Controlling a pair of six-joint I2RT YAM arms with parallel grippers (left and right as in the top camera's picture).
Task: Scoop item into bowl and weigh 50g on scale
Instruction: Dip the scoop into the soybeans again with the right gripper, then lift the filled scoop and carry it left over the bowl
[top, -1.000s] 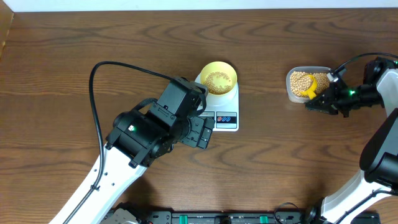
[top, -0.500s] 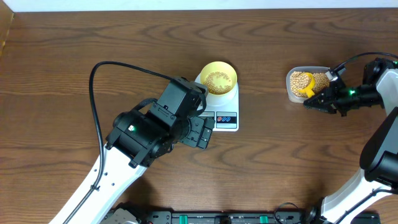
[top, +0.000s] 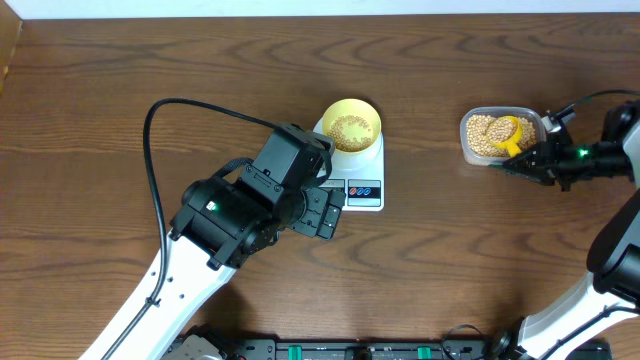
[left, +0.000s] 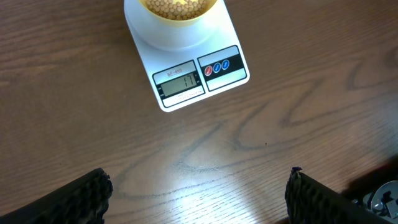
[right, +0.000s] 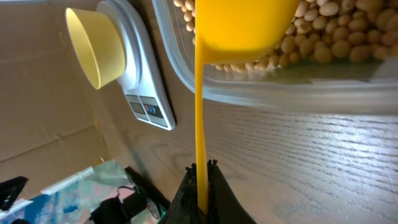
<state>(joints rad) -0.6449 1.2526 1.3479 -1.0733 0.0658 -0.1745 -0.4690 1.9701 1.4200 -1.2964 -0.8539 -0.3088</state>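
At the near edge, left gripper (left: 199, 177): jaws spread wide, holding nothing, hovering over bare table (top: 120, 80) just short of the scale.
Scale (top: 365, 190): white, display and three coloured buttons facing the arms; a reading shows in the left wrist view, too faint to trust.
Right gripper (top: 530, 165): clamped on the thin handle of the yellow scoop (top: 508, 130), reaching in from the right.
Bowl (top: 350, 105): pale yellow, seated on the scale's platform, already carrying a layer of beans (top: 350, 128).
Scoop and tub: the scoop's cup sits low in the clear tub (top: 475, 150), well apart from the scale, among the remaining stock of beans.
Step in hand: by the look of it, loading another scoopful.
Doing it well: likely a modest load, not a heaped one; level the cup before lifting so nothing rolls off on the crossing; tip over the bowl's middle in a slow trickle, without leaning on bowl or platform, so the reading stays honest.
Risk: a full dump could overshoot the target weight.
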